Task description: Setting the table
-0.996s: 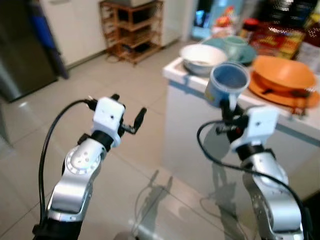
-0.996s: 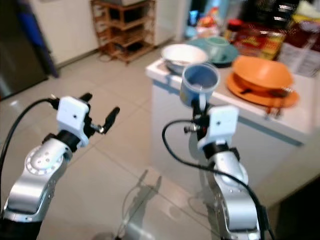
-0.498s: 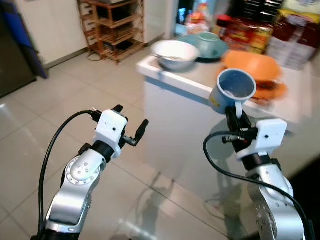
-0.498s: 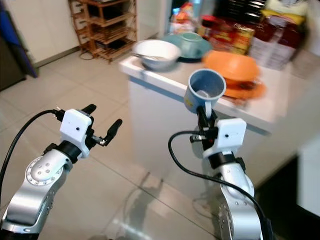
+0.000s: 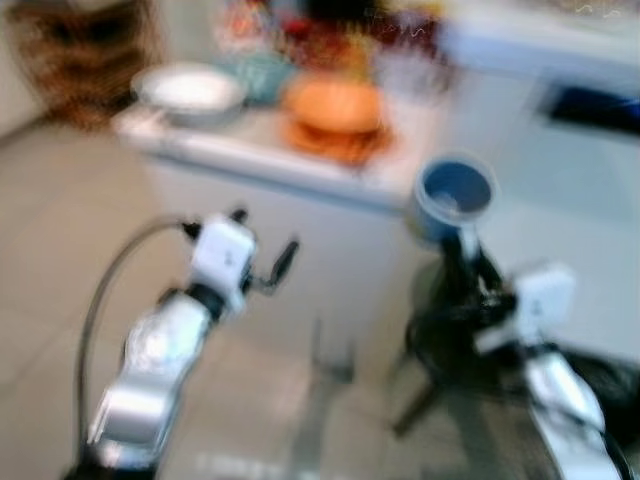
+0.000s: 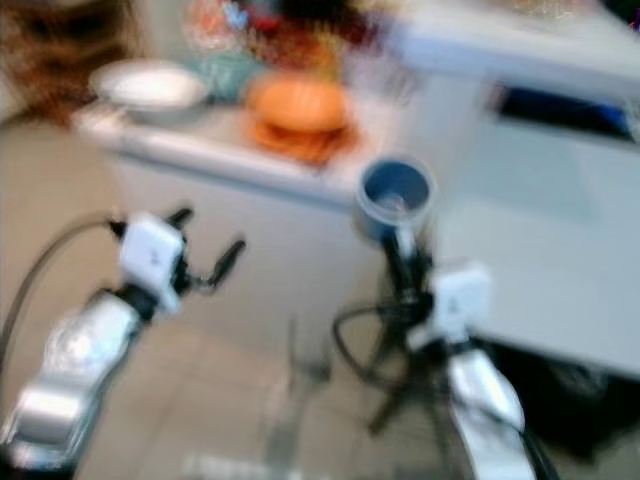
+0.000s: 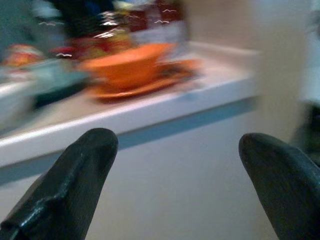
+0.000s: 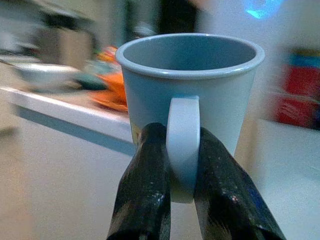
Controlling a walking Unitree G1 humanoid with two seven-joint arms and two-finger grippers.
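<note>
1. The right end effector (image 8: 182, 200) pinches the handle of a blue mug (image 8: 190, 95), holding it upright in the air, near the table (image 5: 250, 160).
2. The mug looks rigid, light and probably smooth; gripped by the handle alone, it could swing or slip.
3. The left end effector (image 7: 175, 170) is spread and carries nothing.
4. Far left on the kitchen counter sit orange dishes (image 5: 335, 115) and a white bowl (image 5: 190, 88), blurred.
</note>
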